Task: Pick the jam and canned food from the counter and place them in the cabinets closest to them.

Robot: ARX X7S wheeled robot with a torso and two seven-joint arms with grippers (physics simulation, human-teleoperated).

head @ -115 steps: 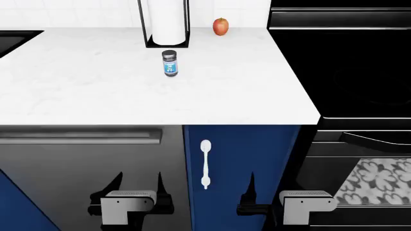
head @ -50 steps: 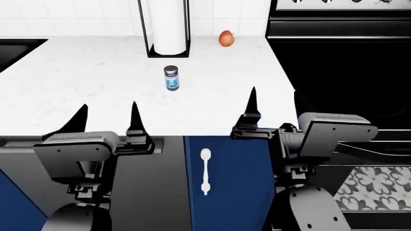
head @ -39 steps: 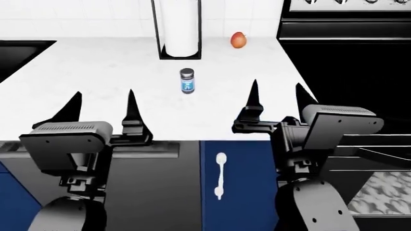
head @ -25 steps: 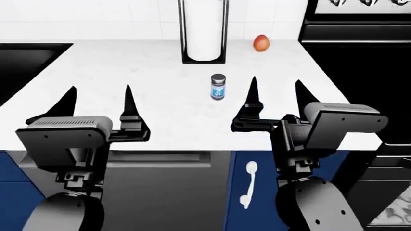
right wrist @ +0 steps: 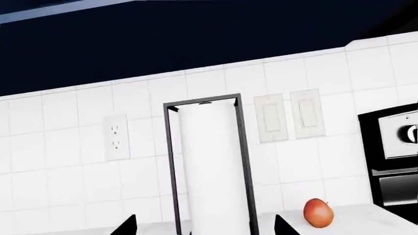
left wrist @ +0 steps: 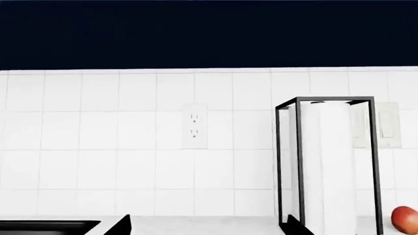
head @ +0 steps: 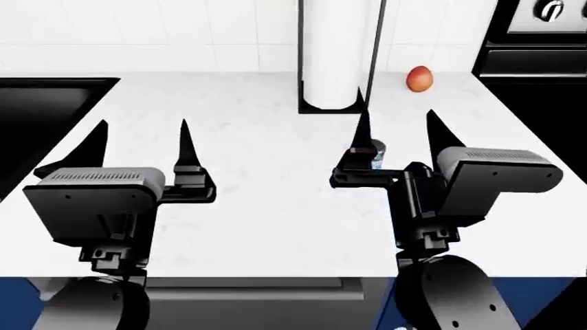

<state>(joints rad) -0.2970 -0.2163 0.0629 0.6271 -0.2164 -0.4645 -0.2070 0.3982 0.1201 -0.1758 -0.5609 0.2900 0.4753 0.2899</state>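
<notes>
White paper-towel roll (right wrist: 214, 171) upright inside a thin black wire-frame holder (right wrist: 170, 166), against white square wall tiles (right wrist: 58, 176). Round red apple (right wrist: 318, 212) beside it on the white counter (right wrist: 353, 215); dark cabinets (right wrist: 196, 39) overhead.

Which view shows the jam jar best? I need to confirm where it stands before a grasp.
The head view: the jam stands on the counter, mostly hidden behind the right gripper, whose jaws are open. Neither wrist view shows it; both show wall tiles, the paper towel holder and the apple.
</notes>
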